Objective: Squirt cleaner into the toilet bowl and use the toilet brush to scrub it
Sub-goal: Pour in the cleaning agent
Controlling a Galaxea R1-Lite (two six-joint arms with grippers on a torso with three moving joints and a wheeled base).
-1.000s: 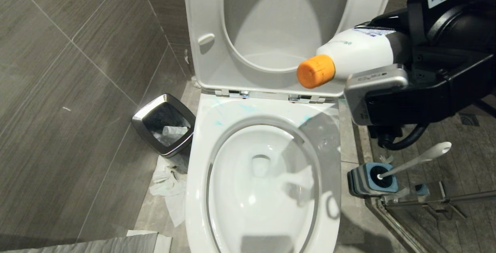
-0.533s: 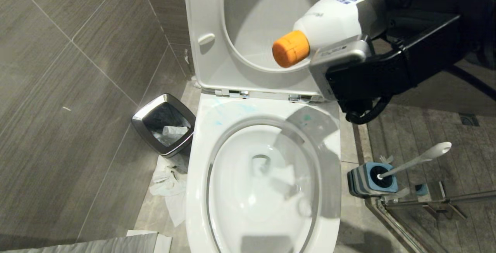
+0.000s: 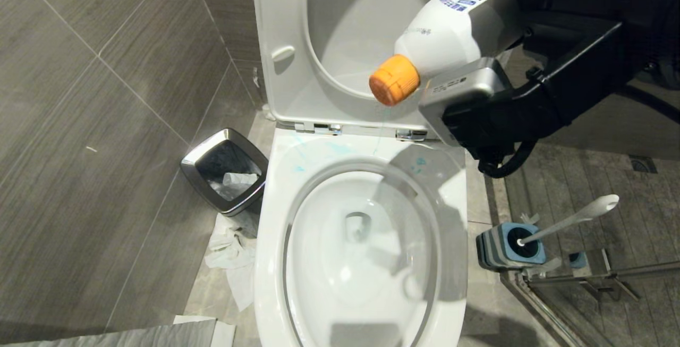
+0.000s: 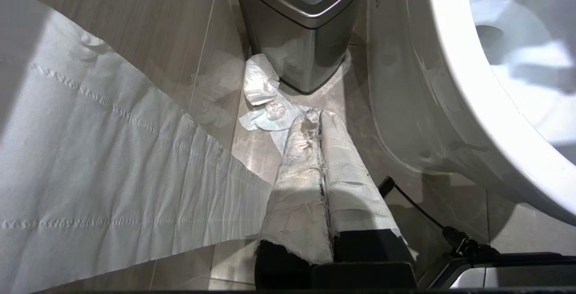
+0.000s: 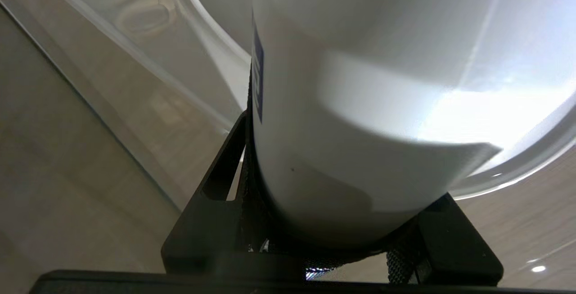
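Observation:
The cleaner (image 3: 451, 28), a pale bottle with an orange cap (image 3: 394, 79), hangs tilted cap-down over the back rim of the toilet bowl (image 3: 276, 219). My right gripper (image 3: 496, 25) is shut on its body; in the right wrist view the bottle (image 5: 382, 105) fills the space between the black fingers (image 5: 216, 186). A thin turquoise thread runs from the cap to the rim, where turquoise spots (image 3: 419, 162) lie. The toilet brush (image 3: 574, 219) leans in its blue-and-grey holder (image 3: 504, 246) right of the bowl. My left gripper (image 4: 317, 118) is shut, low beside the bowl (image 4: 450, 82).
The raised seat and lid (image 3: 281, 17) stand behind the bowl. A chrome-rimmed bin (image 3: 226, 169) sits on the left by the tiled wall, with crumpled tissue (image 3: 231, 251) on the floor. A paper strip (image 4: 90, 172) hangs near the left gripper. A metal rail (image 3: 584, 278) runs at the right.
My right gripper has carried the bottle up and to the left and tipped the cap further down. A turquoise thread now falls from the cap. The left arm has not moved.

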